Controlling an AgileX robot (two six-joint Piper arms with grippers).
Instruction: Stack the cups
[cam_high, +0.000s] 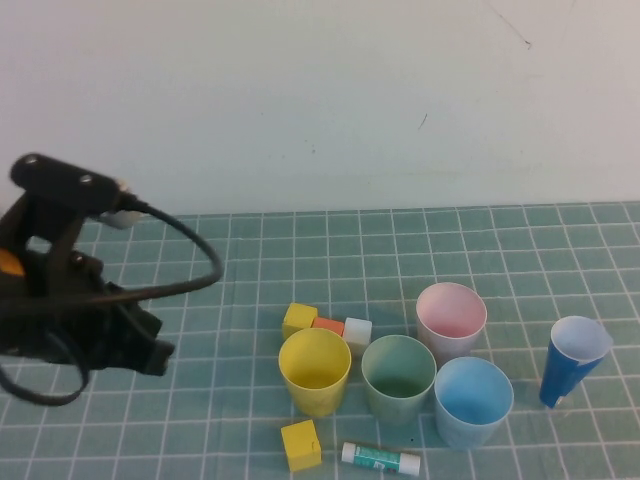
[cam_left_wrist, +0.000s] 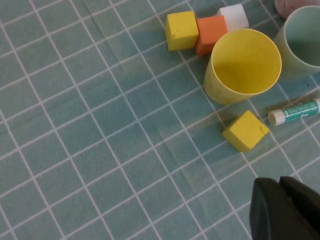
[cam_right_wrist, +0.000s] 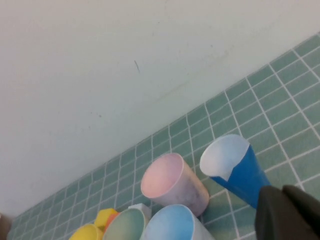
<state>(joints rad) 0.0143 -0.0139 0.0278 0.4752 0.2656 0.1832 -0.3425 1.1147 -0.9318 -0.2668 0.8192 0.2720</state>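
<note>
A: Location of cups?

B: Five, upright and mouths up, unstacked, in the lower centre-right of the high view: yellow cup (cam_high: 315, 371), green cup (cam_high: 398, 378), light-blue cup (cam_high: 473, 401) in a row, pink cup (cam_high: 451, 319) just behind, dark-blue cup apart at the right. Rims of the other four close together, possibly touching; cannot tell.

A: Bearing from the fingers?

B: Left gripper (cam_left_wrist: 287, 210) at the left edge of the high view, off to the left of the yellow cup and well apart from it, bare mat (cam_high: 230, 330) between. Fingers pressed together, holding nothing. Right gripper (cam_right_wrist: 290, 212) absent from the high view; in the right wrist view above the mat, well apart from the dark-blue cup (cam_right_wrist: 235, 167), pink beyond. Fingers likewise closed, empty.

A: Judgement?

B: Left arm nearer yellow, right arm nearer pink and light blue. Vertical axes; approach from above likely, after opening.
</note>
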